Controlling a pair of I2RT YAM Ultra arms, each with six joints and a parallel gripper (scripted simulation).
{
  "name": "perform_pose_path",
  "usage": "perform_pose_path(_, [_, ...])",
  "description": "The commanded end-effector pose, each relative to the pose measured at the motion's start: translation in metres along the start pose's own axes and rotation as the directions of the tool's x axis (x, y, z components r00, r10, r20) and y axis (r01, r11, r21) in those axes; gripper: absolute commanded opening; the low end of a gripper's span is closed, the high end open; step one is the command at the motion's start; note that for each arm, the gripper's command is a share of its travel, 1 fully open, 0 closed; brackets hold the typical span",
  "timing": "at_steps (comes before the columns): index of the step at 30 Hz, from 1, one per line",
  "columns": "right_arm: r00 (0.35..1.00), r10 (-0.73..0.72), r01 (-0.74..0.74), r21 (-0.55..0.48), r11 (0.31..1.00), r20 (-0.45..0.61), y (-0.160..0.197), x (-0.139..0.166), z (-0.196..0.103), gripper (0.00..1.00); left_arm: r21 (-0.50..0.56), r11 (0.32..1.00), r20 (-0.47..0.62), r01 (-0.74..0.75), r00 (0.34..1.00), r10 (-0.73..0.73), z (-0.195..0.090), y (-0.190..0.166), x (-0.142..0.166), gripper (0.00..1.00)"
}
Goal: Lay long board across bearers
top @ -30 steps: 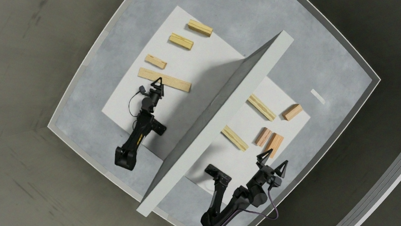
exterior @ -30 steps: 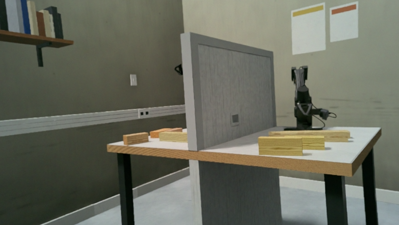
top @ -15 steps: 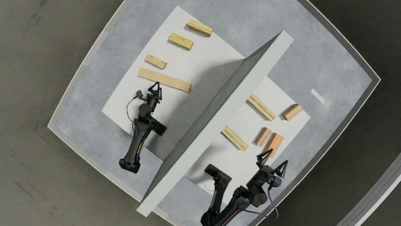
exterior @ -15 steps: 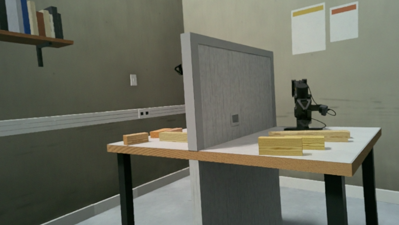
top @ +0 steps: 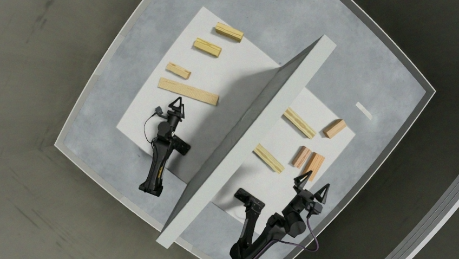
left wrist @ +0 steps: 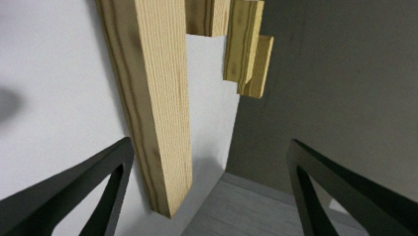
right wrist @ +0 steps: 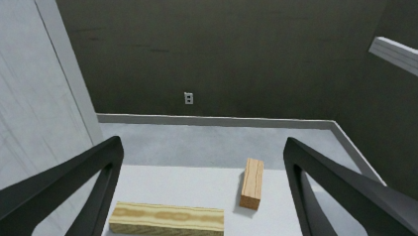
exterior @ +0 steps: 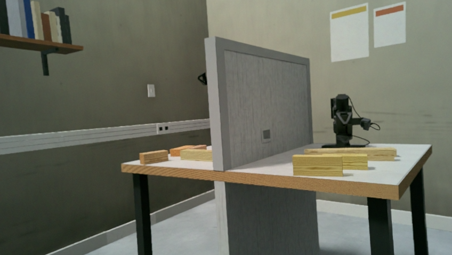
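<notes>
Left gripper [top: 180,100] [exterior: 343,122] [left wrist: 210,143]: fingers wide apart, nothing between them. Just beyond its tips lies the long board [top: 188,91] [exterior: 351,150] [left wrist: 167,99], flat on the table [top: 141,110] [exterior: 379,177] [left wrist: 50,59], long axis crossing the arm's reach, one end toward the grey panel wall [top: 247,128] [exterior: 268,88] [left wrist: 243,213] [right wrist: 40,109]. Right gripper [top: 319,177] [right wrist: 203,141], also spread and empty, stands beyond that wall; the left arm is nearer and seems the one to grasp.
</notes>
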State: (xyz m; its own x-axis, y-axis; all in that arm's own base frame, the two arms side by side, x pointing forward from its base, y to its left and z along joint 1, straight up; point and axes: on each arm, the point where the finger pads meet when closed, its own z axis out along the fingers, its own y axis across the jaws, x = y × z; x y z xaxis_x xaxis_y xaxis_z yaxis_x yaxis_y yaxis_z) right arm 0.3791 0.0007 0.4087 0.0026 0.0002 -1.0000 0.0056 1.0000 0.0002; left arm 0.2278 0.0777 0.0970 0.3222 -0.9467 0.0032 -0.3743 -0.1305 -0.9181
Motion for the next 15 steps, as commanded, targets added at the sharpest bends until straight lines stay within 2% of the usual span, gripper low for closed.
perform_pose_path(1, [0.999,-0.001,0.001,0.016,1.000,0.040,-0.005,-0.020,-0.010,1.00,0.013,1.000,-0.001,-0.012,1.000,0.012,-0.010,-0.011,0.001,0.95])
perform_pose_path(9, [0.999,-0.001,0.001,0.016,1.000,0.040,-0.005,-0.020,-0.010,1.00,0.014,1.000,0.003,-0.009,1.000,0.009,-0.009,-0.011,0.000,0.95])
perform_pose_path(10, [0.999,-0.001,0.001,0.016,1.000,0.040,-0.005,-0.020,-0.010,1.00,-0.013,1.000,0.008,-0.005,1.000,0.005,-0.006,0.001,-0.001,0.95])
perform_pose_path(11, [0.999,-0.001,0.001,0.016,1.000,0.040,-0.005,-0.020,-0.010,1.00,0.007,1.000,-0.001,-0.008,1.000,0.008,-0.008,-0.008,0.001,0.95])
perform_pose_path(15, [0.999,-0.001,0.001,0.016,1.000,0.040,-0.005,-0.020,-0.010,1.00,0.012,1.000,-0.001,-0.007,1.000,0.007,-0.009,-0.009,0.002,0.95])
